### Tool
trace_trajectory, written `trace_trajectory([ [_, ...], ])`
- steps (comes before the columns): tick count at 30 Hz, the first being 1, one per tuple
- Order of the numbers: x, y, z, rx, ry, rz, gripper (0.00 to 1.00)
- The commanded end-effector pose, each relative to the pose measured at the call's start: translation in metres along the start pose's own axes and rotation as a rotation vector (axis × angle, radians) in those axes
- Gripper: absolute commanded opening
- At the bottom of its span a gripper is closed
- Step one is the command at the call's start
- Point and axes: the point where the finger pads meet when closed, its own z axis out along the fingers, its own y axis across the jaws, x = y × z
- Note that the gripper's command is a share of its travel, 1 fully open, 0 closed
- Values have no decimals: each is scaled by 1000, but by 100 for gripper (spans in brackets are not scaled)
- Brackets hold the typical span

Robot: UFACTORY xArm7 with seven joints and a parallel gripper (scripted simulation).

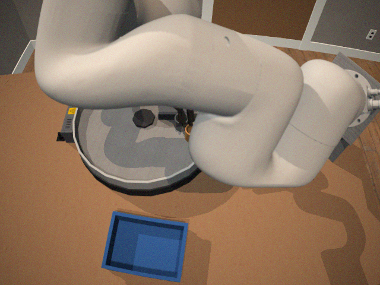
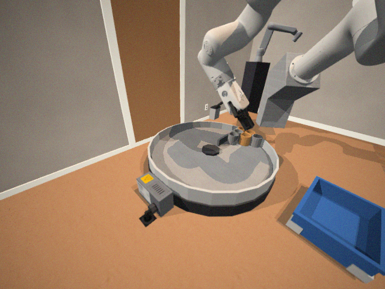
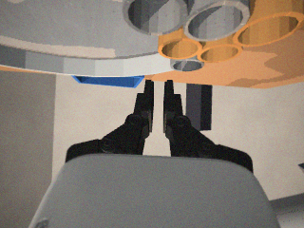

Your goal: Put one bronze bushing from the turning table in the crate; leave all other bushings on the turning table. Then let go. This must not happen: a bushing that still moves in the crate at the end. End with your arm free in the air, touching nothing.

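The grey turning table [image 2: 213, 161] has a dark hub [image 2: 210, 149] at its middle. A cluster of bushings stands at its far right edge: a bronze bushing [image 2: 245, 138] between two grey bushings [image 2: 232, 136] [image 2: 257, 141], with more bronze rims behind. My gripper [image 2: 248, 126] hangs tilted just above and behind this cluster, shut with only a narrow slit and nothing between the fingers. In the wrist view the fingertips point at the table rim below the bronze rings [image 3: 180, 48]. The arm hides most of the cluster in the top view [image 1: 187, 131]. The blue crate [image 2: 341, 217] is empty.
A grey control box [image 2: 154, 194] with a yellow label sits at the table's near left side. A raised rim runs round the turning table. The arm's grey mount [image 2: 280, 93] and a dark column [image 2: 254, 83] stand behind the table. The crate also shows in the top view [image 1: 145, 245].
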Motion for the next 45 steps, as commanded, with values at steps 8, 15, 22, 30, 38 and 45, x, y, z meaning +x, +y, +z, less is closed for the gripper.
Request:
trace_trajectory([
  [8,15,0,16,1,4,0,10],
  [15,15,0,16,1,4,0,10],
  [22,16,0,16,1,4,0,10],
  [30,23,0,25,1,4,0,10],
  [38,23,0,26,1,4,0,10],
  [45,23,0,26,1,4,0,0],
])
